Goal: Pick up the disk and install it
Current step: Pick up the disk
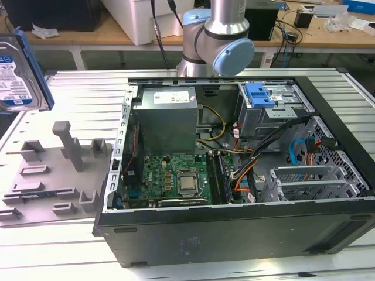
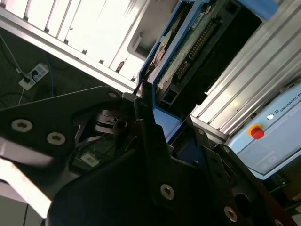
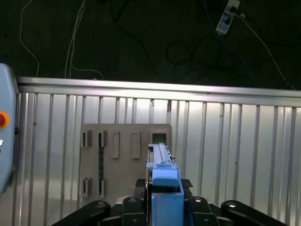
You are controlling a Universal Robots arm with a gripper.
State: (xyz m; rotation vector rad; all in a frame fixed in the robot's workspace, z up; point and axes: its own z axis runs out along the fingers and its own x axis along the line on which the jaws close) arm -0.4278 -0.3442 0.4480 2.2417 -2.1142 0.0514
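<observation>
**Student:** Where does the figure place the disk (image 1: 20, 73)?

**Instructor:** Exterior view: the disk hangs in the air at the exterior view's far left, label face toward the camera. It is above and clear of the grey fixture tray (image 1: 53, 181), which rests on the slatted counter (image 1: 82, 93). It is well apart from the open computer case (image 1: 234, 234) lying on its side at the exterior view's right.

**Student:** And the end effector?

**Instructor:** First wrist view: the end effector (image 3: 164, 190) pinches the disk (image 3: 162, 162), which is seen edge-on as a blue strip between two black fingers (image 3: 141, 186). The fixture tray (image 3: 124, 155) lies below it on the counter (image 3: 235, 141). Second wrist view: the end effector (image 2: 146, 104) clamps one end of the disk (image 2: 188, 52), whose circuit-board side faces the camera.

**Student:** What does the case contain?

**Instructor:** Exterior view: the motherboard (image 1: 170, 175) lies at near left and the power supply (image 1: 167, 114) at far left. The metal drive cage (image 1: 275, 114) is at far right, with a blue plastic bracket (image 1: 261, 93) on top. The arm (image 1: 220, 35) rises just beyond the far wall of the case.
</observation>
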